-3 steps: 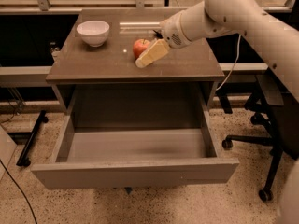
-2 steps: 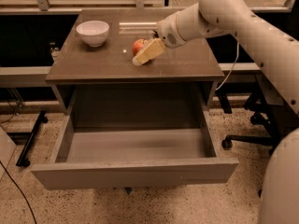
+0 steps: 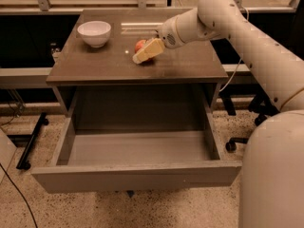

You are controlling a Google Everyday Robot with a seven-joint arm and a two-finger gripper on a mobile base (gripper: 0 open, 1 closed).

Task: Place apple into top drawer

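The tool (image 3: 145,52) is at the apple (image 3: 139,45) on the desk (image 3: 104,63) to grab it; I cannot tell its grip. The top drawer (image 3: 137,175) is open, ready.

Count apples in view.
1. The apple sits on the cabinet top, right of the white bowl, partly hidden by the gripper at it. The open top drawer shows none.

A cream gripper (image 3: 142,54) on a white arm (image 3: 223,13) sits at the red-orange apple's (image 3: 139,44) five o'clock, on a brown cabinet top (image 3: 95,66); white bowl (image 3: 94,33), grey top drawer (image 3: 137,175), speckled beige floor (image 3: 190,208).
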